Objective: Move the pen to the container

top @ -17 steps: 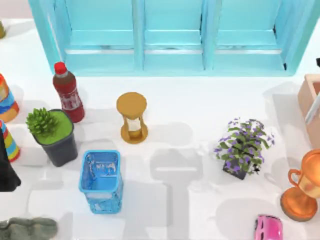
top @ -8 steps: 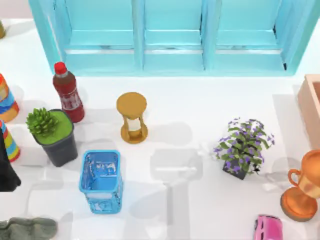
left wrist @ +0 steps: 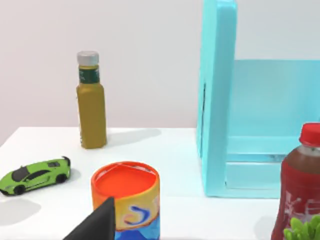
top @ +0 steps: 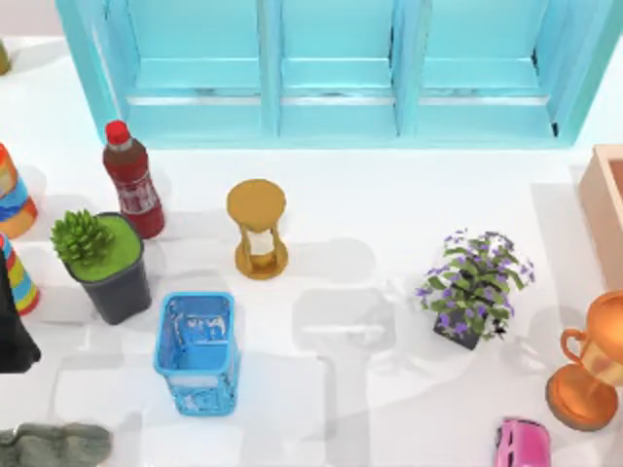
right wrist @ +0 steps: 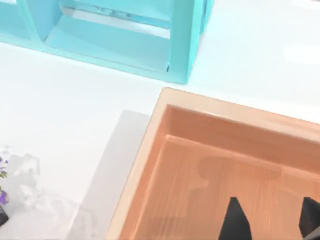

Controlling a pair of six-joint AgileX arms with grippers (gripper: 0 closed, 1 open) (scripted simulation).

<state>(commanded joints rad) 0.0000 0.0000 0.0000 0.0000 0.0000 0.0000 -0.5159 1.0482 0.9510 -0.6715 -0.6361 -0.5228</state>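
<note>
The container (top: 604, 199) is a peach-tan box cut off by the table's right edge. Its thick walls and wood-grain floor (right wrist: 200, 170) lie under my right gripper (right wrist: 270, 222), which hangs open just above the inside with nothing between its two dark fingertips. The pen is out of view. My left gripper (top: 10, 336) stays parked at the table's left edge, with one black finger (left wrist: 100, 222) showing in front of an orange can.
A cyan shelf (top: 331, 68) spans the back. On the table stand a red bottle (top: 134, 190), an hourglass (top: 258, 229), a green potted plant (top: 105, 263), a blue mesh basket (top: 198, 350), a purple flower pot (top: 474, 284), a trophy (top: 589, 365) and a pink car (top: 521, 443).
The grey pen seen slanting over the container at the right edge a second ago has gone from the top view. The shadow beside the container has shrunk.
</note>
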